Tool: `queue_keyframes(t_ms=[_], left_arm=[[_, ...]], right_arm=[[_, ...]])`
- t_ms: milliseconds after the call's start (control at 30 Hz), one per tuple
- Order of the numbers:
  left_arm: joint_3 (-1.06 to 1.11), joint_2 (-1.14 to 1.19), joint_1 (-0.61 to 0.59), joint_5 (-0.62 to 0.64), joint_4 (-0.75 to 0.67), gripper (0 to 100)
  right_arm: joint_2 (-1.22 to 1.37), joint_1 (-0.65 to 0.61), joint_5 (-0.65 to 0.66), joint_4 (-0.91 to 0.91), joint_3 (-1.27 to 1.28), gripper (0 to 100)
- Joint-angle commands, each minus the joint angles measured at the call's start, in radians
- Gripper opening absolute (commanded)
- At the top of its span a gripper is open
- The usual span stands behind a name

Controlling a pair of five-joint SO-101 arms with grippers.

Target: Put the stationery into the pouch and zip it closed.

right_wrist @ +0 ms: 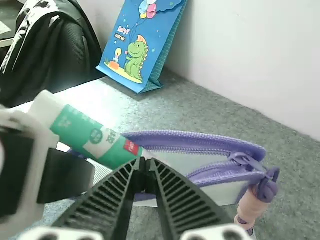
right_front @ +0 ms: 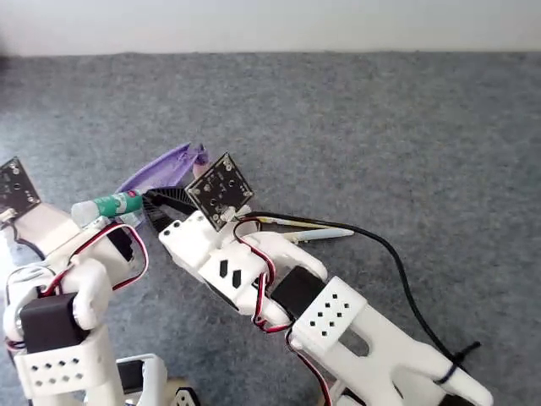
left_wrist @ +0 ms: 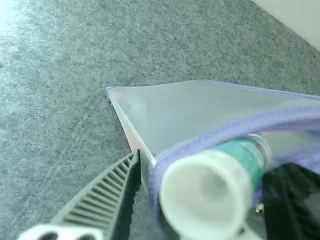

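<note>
The purple-edged translucent pouch [right_front: 165, 169] lies on the grey carpet with its mouth open. My right gripper [right_front: 157, 204] is shut on the pouch's near lip [right_wrist: 165, 165], fingers pinched together [right_wrist: 146, 172]. A green and white glue stick [right_front: 110, 205] lies loose in the pouch mouth beside my left gripper [right_front: 118, 222], which is shut on the pouch's edge. In the left wrist view the glue stick [left_wrist: 215, 180] points tip-first into the pouch mouth [left_wrist: 210, 120]. Its red-marked tip [right_wrist: 127, 147] sits at the opening. Two pens [right_front: 313, 228] lie right of the right arm.
A pink zipper charm [right_wrist: 250, 205] hangs at the pouch's end. A black cable [right_front: 397, 262] runs along the right arm. A blue dinosaur gift bag [right_wrist: 142, 45] and a black backpack [right_wrist: 55, 45] stand by the wall. Open carpet [right_front: 380, 127] lies behind.
</note>
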Motion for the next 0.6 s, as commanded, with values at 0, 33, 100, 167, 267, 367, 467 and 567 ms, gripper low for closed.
queue_keyframes(t_ms=[0, 33, 100, 167, 267, 367, 467, 567], left_arm=[[-0.013, -0.003, -0.005, 0.006, -0.025, 1], [-0.013, -0.003, -0.005, 0.006, -0.025, 1], [-0.013, -0.003, -0.005, 0.006, -0.025, 1], [-0.013, 0.002, -0.005, 0.006, -0.025, 1], [-0.013, 0.003, -0.005, 0.006, -0.025, 1], [-0.013, 0.003, -0.005, 0.006, -0.025, 1], [-0.013, 0.003, -0.005, 0.006, -0.025, 1], [-0.013, 0.0, -0.005, 0.006, -0.025, 1]], right_arm=[[-0.088, 0.062, 0.009, 0.094, -0.005, 1.0], [-0.127, 0.062, 0.009, 0.145, -0.005, 1.0], [-0.196, 0.051, 0.009, 0.229, 0.0, 1.0], [-0.214, 0.022, 0.009, 0.268, 0.0, 1.0], [-0.189, -0.005, 0.006, 0.257, 0.0, 1.0], [-0.148, -0.008, 0.006, 0.202, -0.002, 1.0], [-0.15, 0.024, 0.006, 0.199, -0.005, 1.0], [-0.196, 0.108, -0.009, 0.259, -0.005, 1.0]])
